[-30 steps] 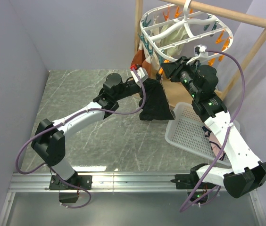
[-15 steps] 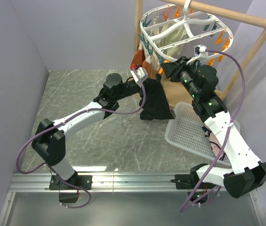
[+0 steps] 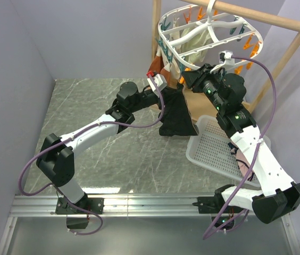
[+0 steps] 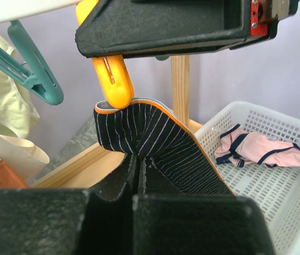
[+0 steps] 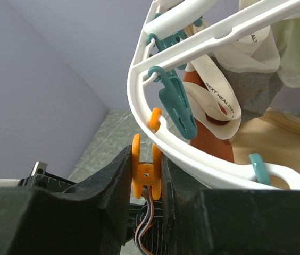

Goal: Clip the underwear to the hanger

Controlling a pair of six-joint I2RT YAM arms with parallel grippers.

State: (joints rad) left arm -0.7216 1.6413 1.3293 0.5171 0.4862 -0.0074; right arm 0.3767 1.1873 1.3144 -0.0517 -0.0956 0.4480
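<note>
The black pinstriped underwear [image 3: 175,112] hangs below the white oval hanger [image 3: 211,33]. My left gripper [image 3: 163,91] is shut on its waistband; in the left wrist view the striped fabric [image 4: 155,139] rises from my closed fingers up to an orange clip [image 4: 113,77]. My right gripper [image 3: 188,77] is shut on that orange clip [image 5: 146,171], squeezing its handles, and the waistband edge sits in the clip's mouth just below. The hanger rim [image 5: 192,151] runs right beside the clip.
A white basket [image 3: 219,146] with a pink garment [image 4: 259,149] lies right of the underwear. Cream cloth [image 3: 195,40] and a rust-brown cloth [image 5: 214,133] hang from the hanger. Teal clips [image 5: 176,103] dangle nearby. The wooden rail frame [image 3: 277,53] stands behind.
My left gripper has edged slightly up toward the hanger with the waistband. The right arm has not visibly moved.
</note>
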